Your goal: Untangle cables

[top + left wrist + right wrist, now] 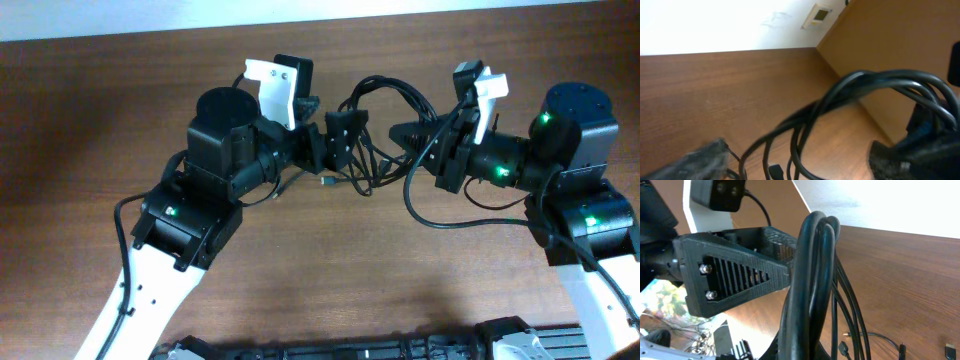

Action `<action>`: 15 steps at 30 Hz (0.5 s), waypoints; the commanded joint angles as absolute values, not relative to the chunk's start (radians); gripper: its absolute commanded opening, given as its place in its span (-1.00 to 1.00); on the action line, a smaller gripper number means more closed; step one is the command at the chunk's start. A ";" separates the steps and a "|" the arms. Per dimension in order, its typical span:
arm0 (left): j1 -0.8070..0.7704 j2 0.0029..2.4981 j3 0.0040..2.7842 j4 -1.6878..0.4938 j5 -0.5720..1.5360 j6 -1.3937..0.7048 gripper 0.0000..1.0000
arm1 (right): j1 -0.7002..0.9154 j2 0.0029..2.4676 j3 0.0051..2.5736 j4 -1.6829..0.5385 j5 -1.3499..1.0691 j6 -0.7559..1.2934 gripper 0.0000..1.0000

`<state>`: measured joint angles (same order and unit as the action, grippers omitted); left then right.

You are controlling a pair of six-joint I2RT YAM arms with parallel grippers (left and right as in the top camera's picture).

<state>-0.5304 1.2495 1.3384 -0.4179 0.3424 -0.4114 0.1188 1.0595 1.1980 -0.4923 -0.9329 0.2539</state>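
Black ribbed gripper fingers (735,280), silver screws (706,269); white links (150,290).

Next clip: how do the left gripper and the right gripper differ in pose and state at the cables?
The left gripper comes at the cables from their left, the right gripper from their right. The left gripper's fingers stand wide apart with cables arching across the gap; the right gripper's fingers are shut. Both are black and meet at the same cables.
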 commanded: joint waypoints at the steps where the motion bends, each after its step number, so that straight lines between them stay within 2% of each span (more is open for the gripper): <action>1: -0.535 1.248 1.345 -0.411 0.380 -0.442 0.30 | 0.118 1.053 1.210 -0.484 -0.902 0.236 -0.93; 2: -0.535 1.248 1.345 -0.411 0.380 -0.455 0.15 | 0.118 1.053 1.210 -0.484 -0.897 0.236 -0.92; 3: -0.535 1.248 1.345 -0.410 0.402 -0.479 -0.10 | 0.118 1.053 1.210 -0.483 -0.894 0.236 -0.92; 4: -0.535 1.248 1.345 -0.402 0.430 -0.479 -0.48 | 0.118 1.053 1.210 -0.482 -0.909 0.243 -0.92; 6: -0.544 1.248 1.345 -0.390 0.460 -0.479 -0.62 | 0.118 1.053 1.210 -0.482 -0.945 0.243 -0.92; 9: -0.569 1.248 1.345 -0.369 0.449 -0.478 -0.58 | 0.118 1.053 1.210 -0.484 -0.962 0.244 -0.92; 12: -0.574 1.248 1.345 -0.351 0.444 -0.478 -0.28 | 0.118 1.053 1.210 -0.484 -0.980 0.243 -0.92; 15: -0.575 1.251 1.345 -0.350 0.422 -0.478 -0.22 | 0.118 1.053 1.210 -0.483 -0.996 0.243 -0.92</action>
<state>-0.5713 1.2495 1.3384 -0.3550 0.4309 -0.4763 0.1188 1.0595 1.1980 -0.4938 -0.9539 0.2543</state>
